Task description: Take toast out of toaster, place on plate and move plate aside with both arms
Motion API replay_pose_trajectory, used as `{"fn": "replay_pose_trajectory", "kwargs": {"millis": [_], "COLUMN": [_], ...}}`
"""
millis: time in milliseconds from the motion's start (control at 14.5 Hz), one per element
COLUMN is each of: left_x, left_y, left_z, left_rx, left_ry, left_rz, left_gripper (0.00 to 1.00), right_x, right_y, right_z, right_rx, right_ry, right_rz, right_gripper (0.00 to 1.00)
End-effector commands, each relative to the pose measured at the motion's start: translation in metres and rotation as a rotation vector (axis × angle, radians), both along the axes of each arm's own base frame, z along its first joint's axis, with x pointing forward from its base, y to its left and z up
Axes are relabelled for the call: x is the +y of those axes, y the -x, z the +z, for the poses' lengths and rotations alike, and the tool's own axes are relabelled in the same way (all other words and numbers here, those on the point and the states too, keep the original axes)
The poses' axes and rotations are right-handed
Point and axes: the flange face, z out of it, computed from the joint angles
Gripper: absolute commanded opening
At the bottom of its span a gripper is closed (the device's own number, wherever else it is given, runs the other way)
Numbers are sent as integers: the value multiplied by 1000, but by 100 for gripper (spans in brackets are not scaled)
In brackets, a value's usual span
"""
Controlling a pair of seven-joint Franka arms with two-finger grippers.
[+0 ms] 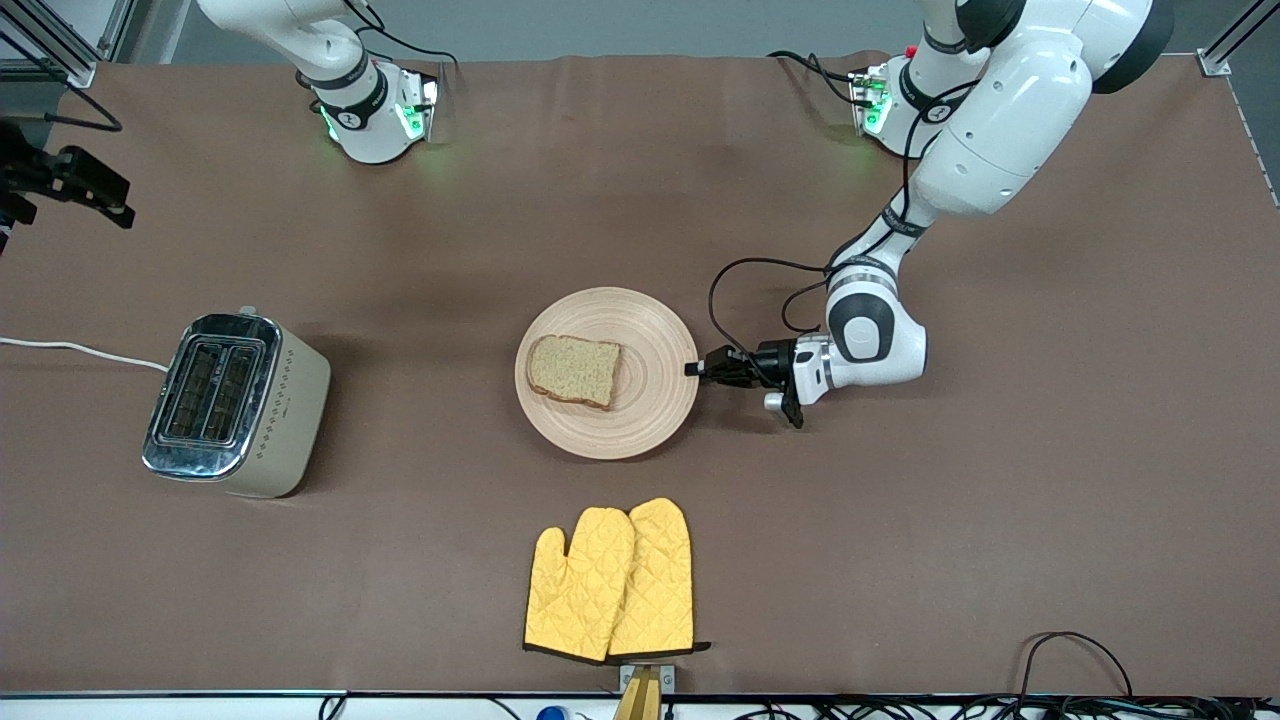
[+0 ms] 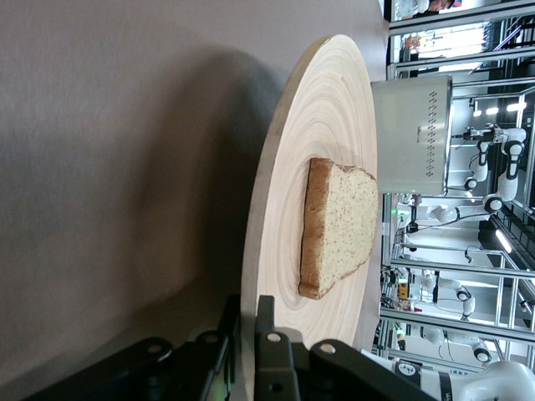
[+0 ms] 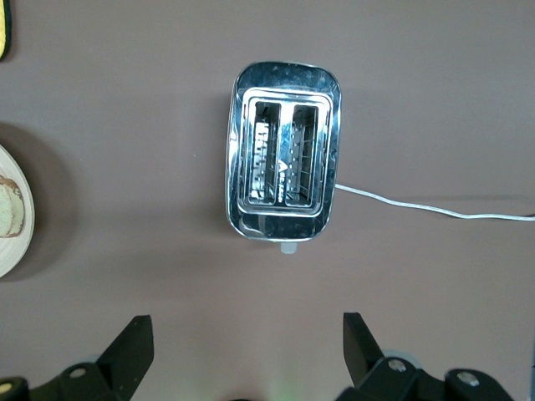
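Toast (image 1: 575, 370) on plate (image 1: 655, 345), centre of frame, toaster (image 1: 237, 403) empty at centre-left. Left gripper (image 1: 697, 369) clenched on plate rim toward the left arm's end, nearest for the push aside. Right gripper (image 3: 242, 344) spread wide above toaster, holding nothing.

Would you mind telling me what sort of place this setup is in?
Most likely a robotics lab staged as a kitchen: two robot arms bolted to a cloth-covered table, a toaster and oven mitts as props, and metal racks holding more robot arms.

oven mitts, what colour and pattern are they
Yellow quilted oven mitts with dark cuffs, clearest in the front view.
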Motion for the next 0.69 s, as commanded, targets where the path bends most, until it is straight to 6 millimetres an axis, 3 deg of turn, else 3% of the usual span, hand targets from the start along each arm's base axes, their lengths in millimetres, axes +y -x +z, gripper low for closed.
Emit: {"fn": "replay_pose_trajectory", "kwargs": {"millis": [0,69,206,344,481,619], "left_x": [5,7,36,80,125,185], "left_y": [-22,-28,-48,-69,-81,-98], "left_z": [43,62,87,109,118,126], "left_rx": [-13,-5,3,-18,-12,-11], "left_ry": [24,24,3,-45,-47,-14], "left_rz": [42,59,99,105,104,127], "left_gripper": [0,0,0,0,0,0], "right_x": [-18,-19,-18,-18,-14,-4], "right_y": [-15,-19,-23,-22,-22,-23], "right_z": [8,7,7,8,8,8], "right_rx": [-1,11,24,27,26,27], "right_ry": [-33,-33,-34,-34,-34,-32], "right_rz": [-14,9,18,18,22,33], "right_gripper": [100,100,100,100,100,100]}}
